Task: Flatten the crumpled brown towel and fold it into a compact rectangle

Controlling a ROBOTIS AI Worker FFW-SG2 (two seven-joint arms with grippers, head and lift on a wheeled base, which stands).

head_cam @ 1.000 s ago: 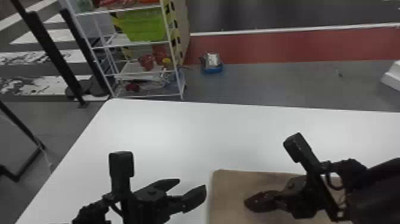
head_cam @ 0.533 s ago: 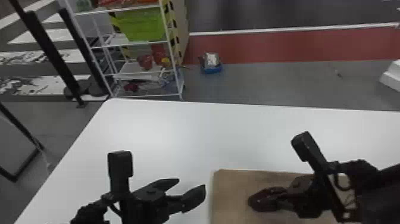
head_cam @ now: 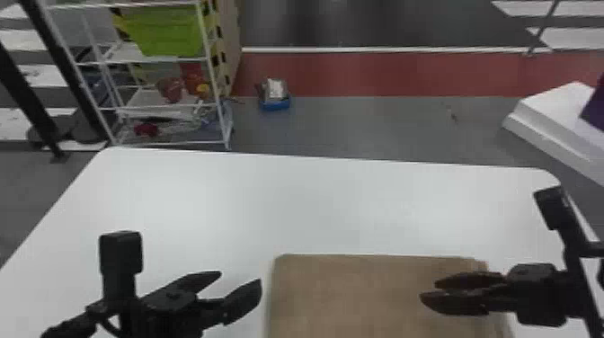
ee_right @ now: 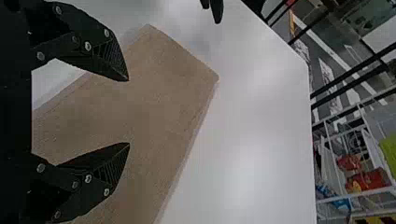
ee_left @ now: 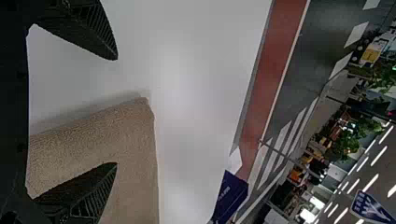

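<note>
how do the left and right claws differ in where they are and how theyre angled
In the head view, the left claw shows just off the left edge of the towel, against the white table, while the right claw shows over the towel's right part. The left claw points forward and to the right; the right claw points left. Both are black, open and empty.

The left gripper [head_cam: 239, 284] and right gripper [head_cam: 430, 290] are black. Each has two flat, tapered fingers [ee_right: 95, 158] with fine parallel ribs [ee_right: 112, 172] on the inner faces. Round silver screws [ee_right: 88, 45] fasten the right gripper's angular links [ee_right: 70, 21]. A black, box-shaped housing [head_cam: 120, 251] caps the left arm's post [head_cam: 119, 287]; a thin black cable [head_cam: 106, 324] curves beside it.
</note>
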